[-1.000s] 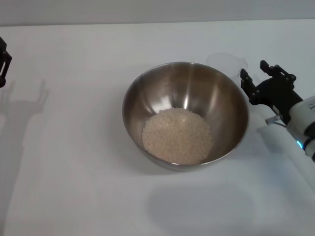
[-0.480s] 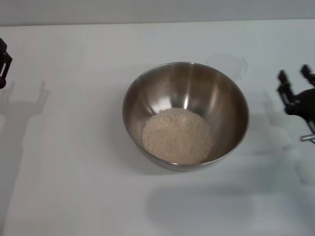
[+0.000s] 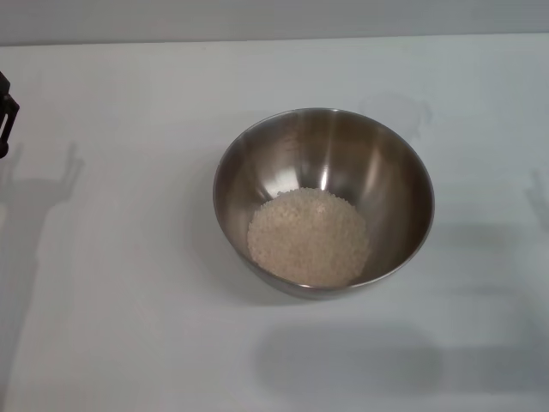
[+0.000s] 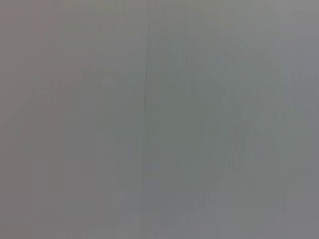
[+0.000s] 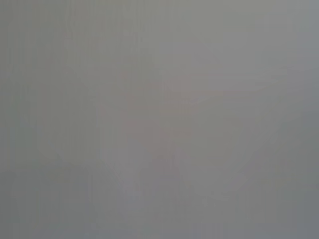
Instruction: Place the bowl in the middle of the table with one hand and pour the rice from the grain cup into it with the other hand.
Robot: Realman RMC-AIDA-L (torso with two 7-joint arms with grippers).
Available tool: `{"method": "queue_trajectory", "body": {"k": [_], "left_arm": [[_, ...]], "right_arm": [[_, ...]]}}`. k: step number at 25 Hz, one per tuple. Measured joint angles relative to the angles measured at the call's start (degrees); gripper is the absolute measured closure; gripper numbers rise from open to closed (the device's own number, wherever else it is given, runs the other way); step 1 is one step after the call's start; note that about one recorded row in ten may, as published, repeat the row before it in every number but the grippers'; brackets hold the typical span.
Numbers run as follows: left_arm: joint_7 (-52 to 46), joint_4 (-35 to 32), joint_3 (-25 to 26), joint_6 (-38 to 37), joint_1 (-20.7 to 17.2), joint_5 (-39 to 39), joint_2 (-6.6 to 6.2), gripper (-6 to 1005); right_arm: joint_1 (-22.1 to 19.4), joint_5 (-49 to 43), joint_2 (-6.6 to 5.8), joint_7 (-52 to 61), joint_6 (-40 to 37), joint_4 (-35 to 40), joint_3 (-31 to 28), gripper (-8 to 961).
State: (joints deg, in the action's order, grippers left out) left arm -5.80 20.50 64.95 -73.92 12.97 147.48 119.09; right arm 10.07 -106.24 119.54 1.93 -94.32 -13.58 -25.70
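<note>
The stainless-steel bowl (image 3: 323,172) stands on the white table (image 3: 129,283) near its middle. A pale heap of rice (image 3: 309,238) lies in its bottom. The clear grain cup (image 3: 400,112) stands upright on the table just behind the bowl's far right rim, faint against the white top, with nothing holding it. Only a dark sliver of my left gripper (image 3: 5,116) shows at the far left edge, well away from the bowl. My right gripper is out of the head view. Both wrist views show only a blank grey surface.
Soft shadows fall on the table at the left (image 3: 43,184) and in front of the bowl (image 3: 352,360). The table's far edge (image 3: 274,39) runs along the top of the head view.
My right gripper has drawn back to the right from beside the cup and left the head view. The bowl, rice, cup and left gripper have not moved.
</note>
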Motion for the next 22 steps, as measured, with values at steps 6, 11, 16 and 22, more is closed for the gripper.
{"method": "queue_trajectory", "body": {"k": [6, 11, 16, 22], "left_arm": [[0.0, -0.72, 0.0, 0.0, 0.01, 0.0, 0.0, 206], [0.15, -1.54, 0.0, 0.0, -0.08, 0.0, 0.0, 205], [0.55, -2.48, 0.07, 0.07, -0.4, 0.0, 0.0, 205], [0.22, -2.74, 0.41, 0.1, -0.65, -0.12, 0.0, 205]], "right_arm": [[-0.25, 0.52, 0.22, -0.09, -0.79, -0.01, -0.04, 113], [-0.67, 0.52, 0.22, -0.15, -1.62, 0.01, 0.0, 113], [-0.81, 0.52, 0.21, -0.37, -1.89, 0.1, -0.05, 113], [-0.77, 0.42, 0.16, -0.4, -2.07, 0.39, 0.37, 113]]}}
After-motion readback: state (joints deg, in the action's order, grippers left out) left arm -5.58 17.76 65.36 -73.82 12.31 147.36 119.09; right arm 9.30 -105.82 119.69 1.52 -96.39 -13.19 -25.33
